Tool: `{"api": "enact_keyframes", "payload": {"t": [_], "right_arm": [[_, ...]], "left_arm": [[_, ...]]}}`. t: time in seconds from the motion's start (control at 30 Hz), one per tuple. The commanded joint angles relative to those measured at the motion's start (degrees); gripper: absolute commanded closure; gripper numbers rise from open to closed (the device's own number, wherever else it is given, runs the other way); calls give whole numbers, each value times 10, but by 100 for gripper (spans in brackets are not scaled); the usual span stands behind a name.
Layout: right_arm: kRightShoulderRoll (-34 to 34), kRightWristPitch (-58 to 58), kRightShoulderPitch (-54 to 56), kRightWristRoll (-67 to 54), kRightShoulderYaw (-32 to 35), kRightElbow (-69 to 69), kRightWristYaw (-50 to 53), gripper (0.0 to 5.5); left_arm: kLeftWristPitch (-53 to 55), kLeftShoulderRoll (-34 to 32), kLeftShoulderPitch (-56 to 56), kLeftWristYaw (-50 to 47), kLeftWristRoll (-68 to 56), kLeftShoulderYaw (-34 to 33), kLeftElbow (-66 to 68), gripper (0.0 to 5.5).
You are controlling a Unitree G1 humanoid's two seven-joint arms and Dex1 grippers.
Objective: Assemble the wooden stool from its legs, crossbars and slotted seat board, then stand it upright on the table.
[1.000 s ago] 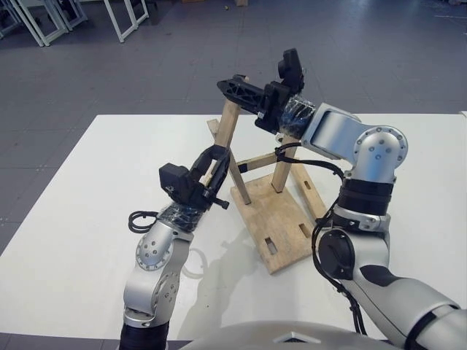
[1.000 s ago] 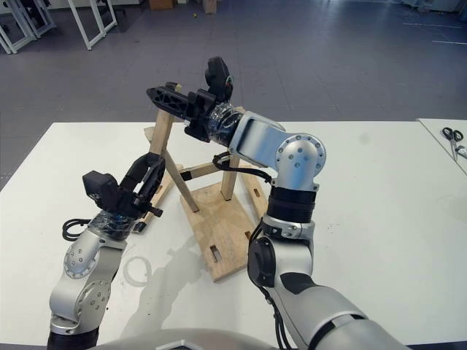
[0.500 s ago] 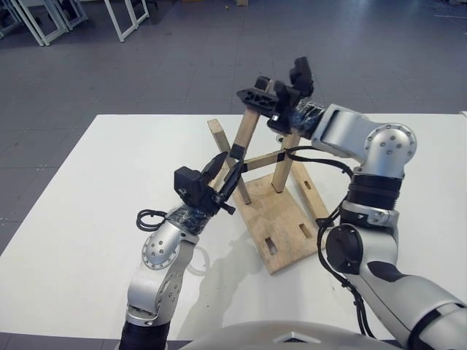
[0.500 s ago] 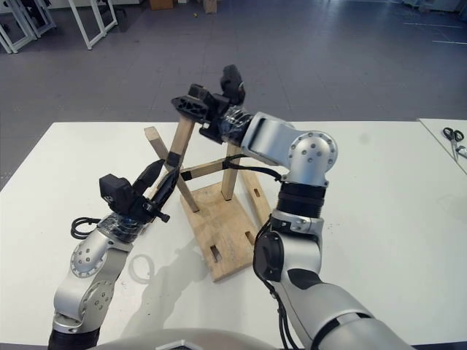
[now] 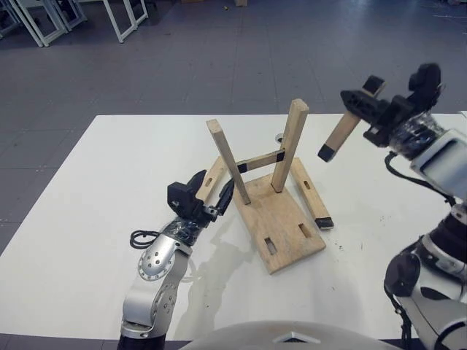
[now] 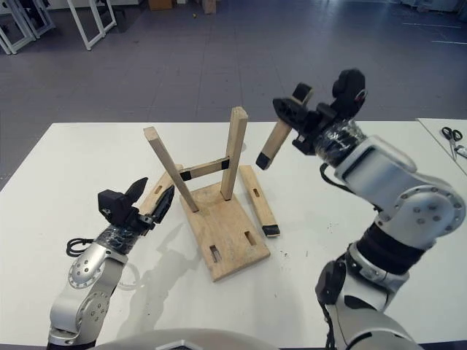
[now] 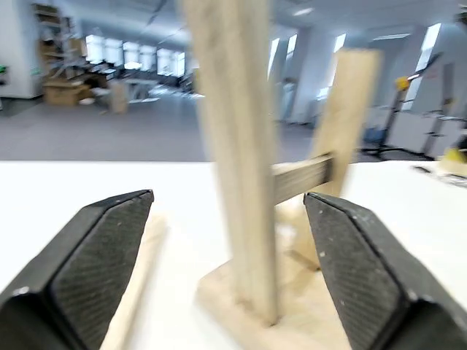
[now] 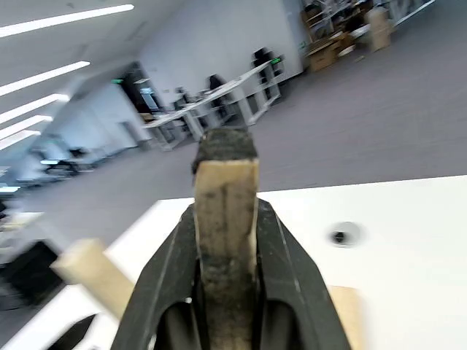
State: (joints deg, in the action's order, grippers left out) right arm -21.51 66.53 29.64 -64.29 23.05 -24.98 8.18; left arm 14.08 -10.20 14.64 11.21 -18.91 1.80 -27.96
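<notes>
Right gripper (image 5: 359,103) jaws clamped on black-tipped wooden crossbar (image 5: 337,137), raised over white tabletop (image 5: 87,189) toward its right edge; left gripper (image 5: 213,188) jaws apart beside slotted wooden seat board (image 5: 281,222).

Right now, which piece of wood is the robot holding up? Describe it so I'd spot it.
On the white table lies the seat board with two upright legs standing in it. Above and right of it, the right gripper clamps a short crossbar, slanting, black-tipped: the only piece in the air.
</notes>
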Motion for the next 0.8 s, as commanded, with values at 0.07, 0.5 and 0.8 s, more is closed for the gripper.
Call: {"api": "enact_keyframes", "payload": {"t": [0.07, 0.5, 0.8], "right_arm": [[-5, -262, -121, 282, -209, 56, -111, 511], [114, -479, -114, 455, -239, 273, -141, 511], [130, -524, -99, 491, -229, 358, -166, 511]], "left_arm": [[19, 12, -5, -53, 44, -24, 50, 168], [56, 11, -22, -55, 98, -7, 76, 168], [59, 8, -26, -50, 98, -6, 75, 168]]}}
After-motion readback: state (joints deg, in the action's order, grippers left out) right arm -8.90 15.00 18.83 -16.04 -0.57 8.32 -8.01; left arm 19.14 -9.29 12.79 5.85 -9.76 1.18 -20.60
